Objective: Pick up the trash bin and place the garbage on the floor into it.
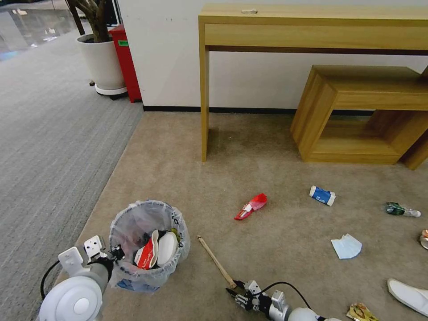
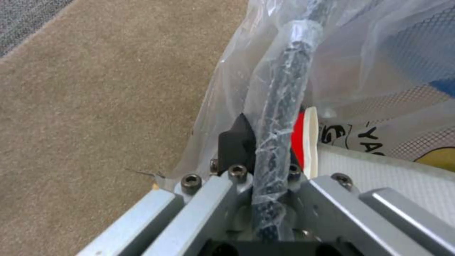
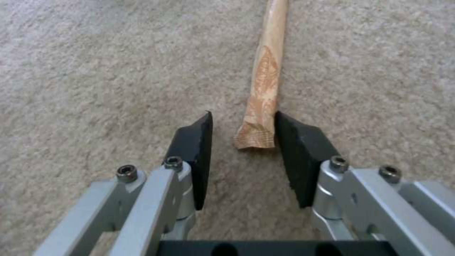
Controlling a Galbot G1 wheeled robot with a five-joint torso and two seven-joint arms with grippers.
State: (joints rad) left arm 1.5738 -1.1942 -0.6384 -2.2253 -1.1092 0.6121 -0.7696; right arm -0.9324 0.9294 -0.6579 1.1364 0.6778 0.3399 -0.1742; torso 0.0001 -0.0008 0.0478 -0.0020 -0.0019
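Nearest the head camera, the right gripper [image 1: 232, 290] is held low over the floor [image 1: 267, 147], its jaws spread apart with the near end of the stick [image 1: 216, 261] lying between them. From the right wrist, the stick [image 3: 264, 81] is seen lying flat on the beige carpet, its crimped end between the black pads [image 3: 298, 149]; it lies close against one pad, though contact cannot be confirmed, and the other pad is kept clear of it.

At the lower left, the trash bin [image 1: 149, 243] is gripped at its rim by the left gripper [image 1: 117, 254]. From the left wrist, the black rim [image 2: 284, 89], wrapped in the crinkled translucent liner, is seen pinched between the closed fingers [image 2: 235, 142]. A white slipper [image 1: 167, 247] and a red crushed cup [image 1: 147, 256] are already held inside the bin.

Farther out on the carpet, a red plastic wrapper, a blue-white cup [image 1: 322, 195], a small bottle [image 1: 402, 209], a blue mask [image 1: 346, 246], another white slipper [image 1: 408, 295] and a yellow wrapper [image 1: 360, 312] are scattered, well apart from one another. A wooden desk [image 1: 312, 31] is set against the wall behind.
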